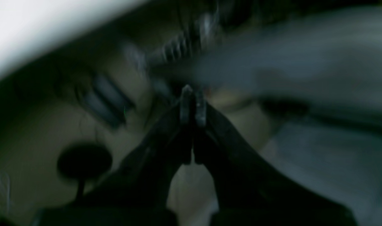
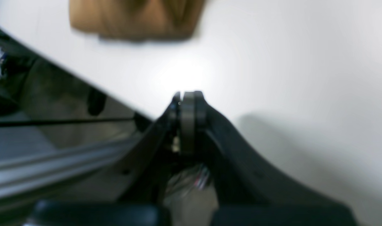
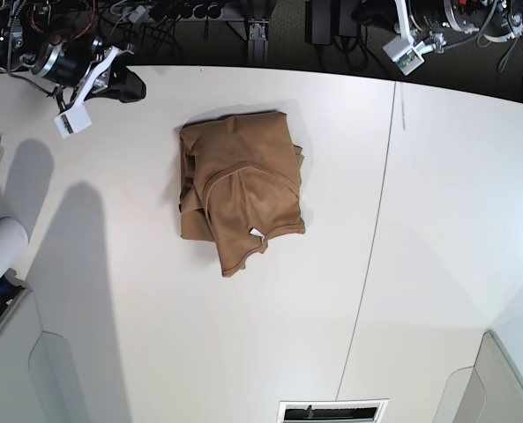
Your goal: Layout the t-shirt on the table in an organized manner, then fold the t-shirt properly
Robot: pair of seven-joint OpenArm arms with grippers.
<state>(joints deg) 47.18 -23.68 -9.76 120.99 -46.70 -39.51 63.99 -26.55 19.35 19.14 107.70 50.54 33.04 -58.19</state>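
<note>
- The t-shirt [image 3: 241, 194] lies bunched in a rough heap near the middle of the table [image 3: 437, 220], collar and white tag up, sleeves buried.
- I judge the layers could lift together if I pinch the heap's middle; I'd rather take an outer edge.
- It's soft tan cloth with a ribbed neckline; on a smooth white top it may slide rather than spread.
- The right gripper [image 2: 188, 103] hovers by the table edge, jaws pressed together, empty.
- The left gripper [image 1: 193, 105] is off the table, jaws pressed together too, holding nothing.
</note>
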